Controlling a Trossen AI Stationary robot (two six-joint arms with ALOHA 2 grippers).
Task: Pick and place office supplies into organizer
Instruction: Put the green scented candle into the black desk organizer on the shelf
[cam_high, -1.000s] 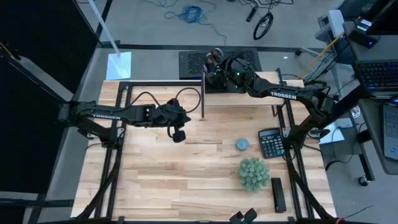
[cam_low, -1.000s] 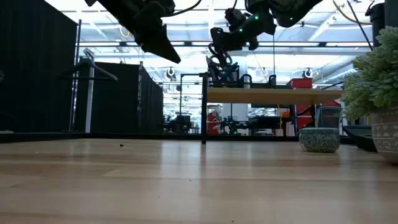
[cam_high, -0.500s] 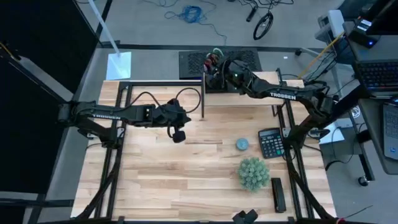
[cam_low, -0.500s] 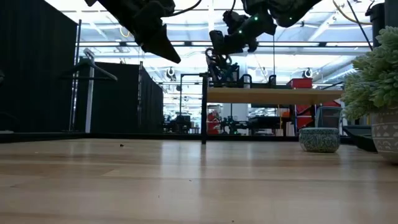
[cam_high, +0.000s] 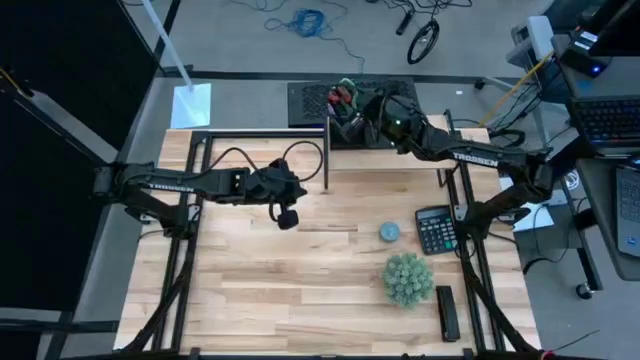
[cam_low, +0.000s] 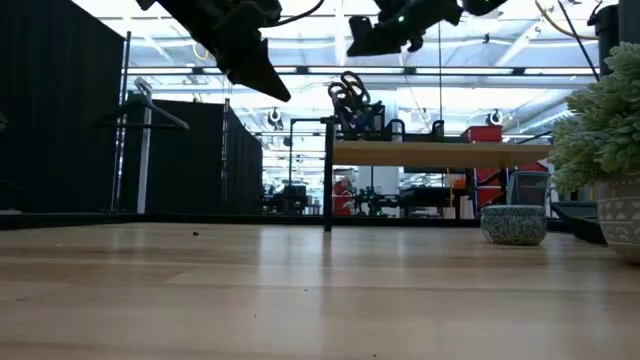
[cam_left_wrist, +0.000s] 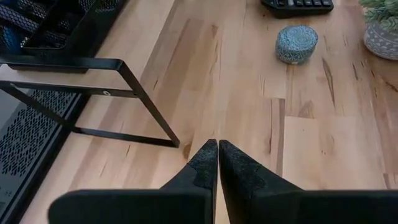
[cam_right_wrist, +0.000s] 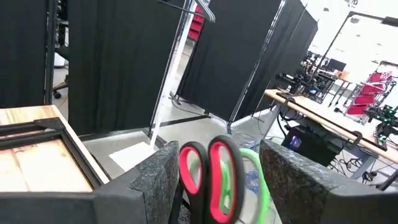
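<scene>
The scissors, with red and green handles, stand in the black mesh organizer, handles up. The organizer sits on the wooden riser at the table's far edge. My right gripper hangs open above the scissors and a little to their right, clear of them. In the right wrist view the handles show between its spread fingers. My left gripper hovers shut over the table's left middle. The blue-grey disc lies flat on the table at the centre right.
A black calculator lies just right of the disc. A fuzzy green plant sits nearer the front edge, with a dark slim object beside it. The riser's black legs stand on the table at the far side.
My right gripper lowered the scissors into the organizer and let go of them. It then rose and drew back toward the table's right edge. The scissors stay standing in the organizer, handles up.
</scene>
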